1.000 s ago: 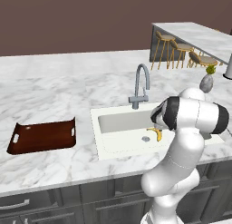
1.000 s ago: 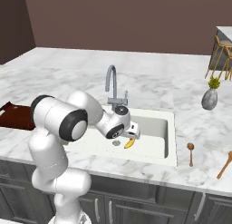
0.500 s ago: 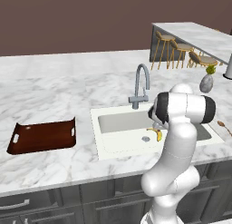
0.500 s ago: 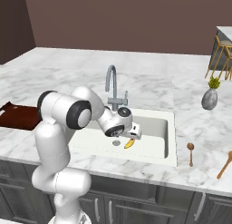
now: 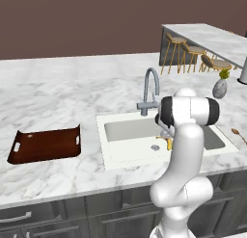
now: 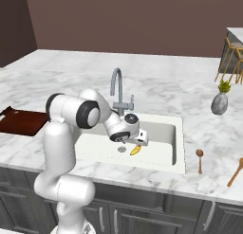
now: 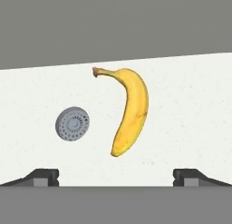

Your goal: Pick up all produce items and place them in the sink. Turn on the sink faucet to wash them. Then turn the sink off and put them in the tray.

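A small yellow banana (image 7: 131,112) lies flat on the white floor of the sink (image 5: 103,145), just beside the round metal drain (image 7: 72,123). My gripper (image 7: 116,175) hovers low inside the basin right over it, open wide, with the fruit lying between the lines of the two fingertips and nothing held. From the right base, the hand (image 6: 141,140) sits just above the banana (image 6: 136,150). The grey gooseneck faucet (image 5: 150,90) stands behind the basin, and I see no water running. Far to the left on the marble rests the dark wooden tray (image 5: 46,144), with nothing in it.
A small grey pineapple with a green crown stands right of the sink (image 6: 178,148). Two wooden spoons (image 6: 200,159) lie near the counter's right front edge. Bar stools (image 5: 193,56) line a far counter. Broad bare marble lies between the tray (image 6: 21,122) and the basin.
The arm's elbow has swung in and up toward the sink while the hand stays low over the banana. The jaws stay wide and the banana has not moved.
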You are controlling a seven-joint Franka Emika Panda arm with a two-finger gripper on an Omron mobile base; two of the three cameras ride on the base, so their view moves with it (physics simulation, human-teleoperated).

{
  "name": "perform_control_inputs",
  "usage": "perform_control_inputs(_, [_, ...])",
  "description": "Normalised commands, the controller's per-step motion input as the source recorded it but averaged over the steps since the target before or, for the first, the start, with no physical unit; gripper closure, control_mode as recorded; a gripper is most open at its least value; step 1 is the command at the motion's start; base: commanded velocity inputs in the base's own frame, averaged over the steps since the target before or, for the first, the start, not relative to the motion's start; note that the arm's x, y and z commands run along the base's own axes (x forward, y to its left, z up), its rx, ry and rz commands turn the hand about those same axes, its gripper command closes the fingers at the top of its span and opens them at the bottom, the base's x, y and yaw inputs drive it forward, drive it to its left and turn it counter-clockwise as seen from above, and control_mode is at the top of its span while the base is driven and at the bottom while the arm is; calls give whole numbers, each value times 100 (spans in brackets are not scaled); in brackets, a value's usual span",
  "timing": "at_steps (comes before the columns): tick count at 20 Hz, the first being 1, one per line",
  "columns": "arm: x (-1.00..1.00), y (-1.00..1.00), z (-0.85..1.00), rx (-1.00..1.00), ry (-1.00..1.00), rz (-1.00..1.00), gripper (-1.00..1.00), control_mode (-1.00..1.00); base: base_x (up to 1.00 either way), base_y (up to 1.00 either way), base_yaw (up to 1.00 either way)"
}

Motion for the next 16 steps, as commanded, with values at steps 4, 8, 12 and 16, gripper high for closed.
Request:
perform_control_inputs(4, [21, -3, -17, 0, 1, -1, -100, -100, 0, 0, 0])
perform_control_inputs(8, [21, -1, -16, 0, 1, -2, -100, -100, 0, 0, 0])
perform_control_inputs(12, [20, -1, -12, 0, 0, -1, -100, -100, 0, 0, 0])
perform_control_inputs(16, [17, -4, -9, 0, 0, -1, -100, -100, 0, 0, 0])
